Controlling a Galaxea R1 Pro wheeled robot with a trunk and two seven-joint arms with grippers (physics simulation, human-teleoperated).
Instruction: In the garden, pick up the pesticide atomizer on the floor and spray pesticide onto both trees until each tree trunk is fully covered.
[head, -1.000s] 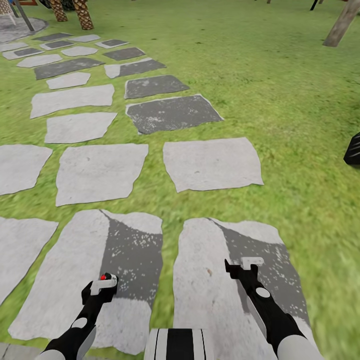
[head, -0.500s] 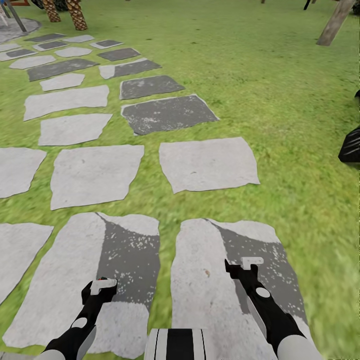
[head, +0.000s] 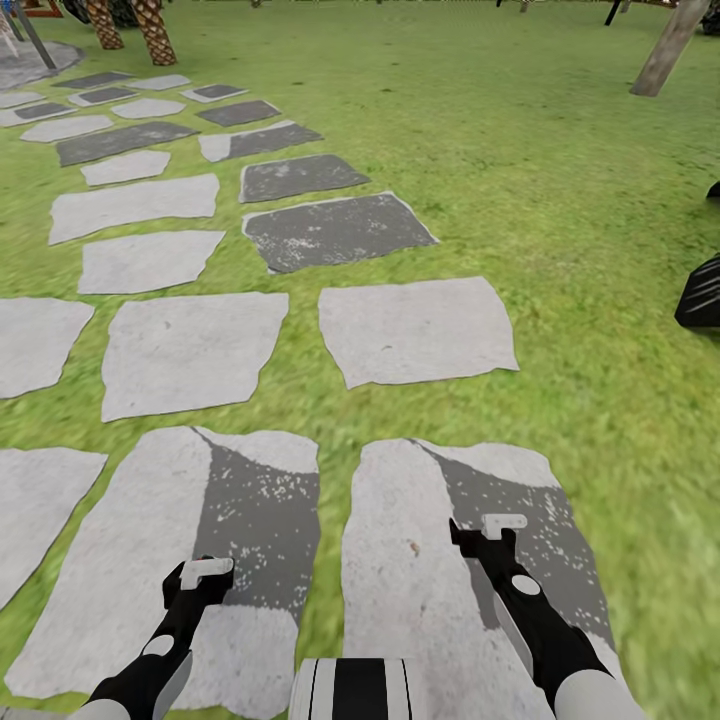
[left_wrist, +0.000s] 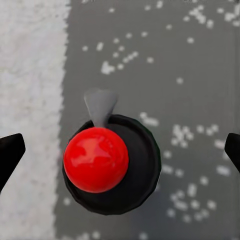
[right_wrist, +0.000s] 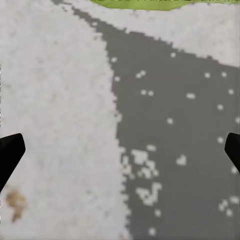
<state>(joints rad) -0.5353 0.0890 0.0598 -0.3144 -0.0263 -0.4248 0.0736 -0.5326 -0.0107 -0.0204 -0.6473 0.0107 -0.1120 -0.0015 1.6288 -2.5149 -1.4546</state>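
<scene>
Stone slabs (head: 410, 330) of light and dark grey, parted by strips of grass, make up the floor running ahead of the robot across a green lawn (head: 560, 180). Both arms reach forward low over the two nearest slabs. The left gripper (head: 205, 570) hangs over the border between the pale and the dark part of its slab, and the left wrist view looks straight down between its black fingertips (left_wrist: 11, 152), which stand wide apart at the two edges of that picture. Between them, touching neither, stands the pesticide atomizer (left_wrist: 107, 162): a black round body seen from above, with a glossy red ball top and a small grey nozzle, upright on the dark grey stone just beside the pale part. The right gripper (head: 500, 522) hovers over the neighbouring slab, and its wrist view shows the fingertips (right_wrist: 10, 150) just as wide apart, with bare mottled stone between them and nothing held. Far off at the upper right of the head view a leaning grey-brown tree trunk (head: 668, 48) rises from the lawn, well apart from the robot. A black object (head: 700, 295) lies at the right edge of the grass; what it is cannot be told.
</scene>
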